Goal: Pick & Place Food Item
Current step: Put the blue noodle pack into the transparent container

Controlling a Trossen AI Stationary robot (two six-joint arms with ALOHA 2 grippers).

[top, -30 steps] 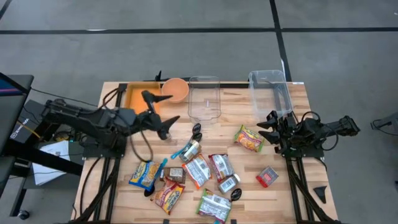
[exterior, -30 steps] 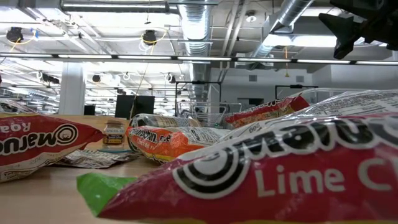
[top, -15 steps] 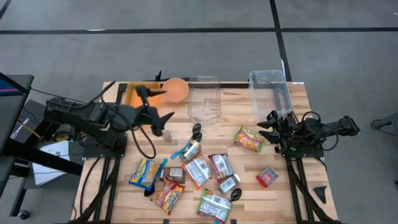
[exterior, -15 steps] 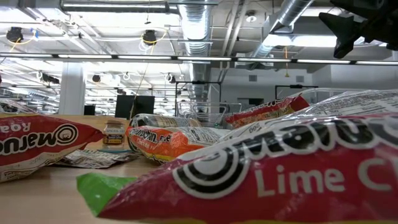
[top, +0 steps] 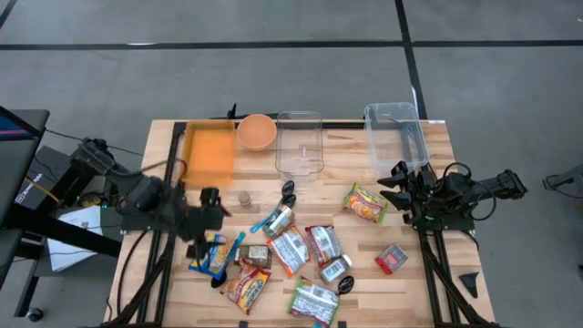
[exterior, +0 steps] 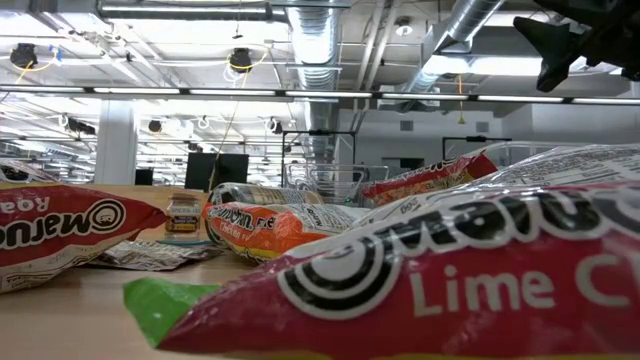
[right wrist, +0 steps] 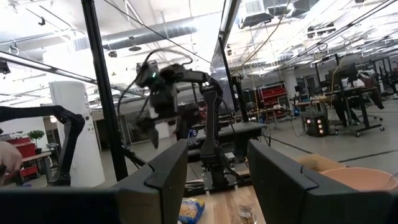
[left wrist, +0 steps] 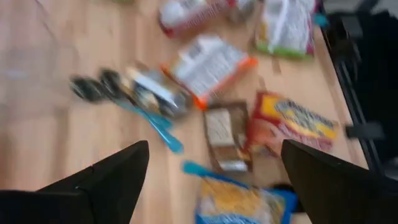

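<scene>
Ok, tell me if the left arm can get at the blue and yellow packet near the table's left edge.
Probably yes. The left gripper hangs open right beside the blue and yellow packet, and nothing lies on top of it; only a blue utensil rests along its side.

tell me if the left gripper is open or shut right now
Open. In the left wrist view the left gripper has its two dark fingers spread wide apart, nothing between them, above the snack packets on the table.
</scene>
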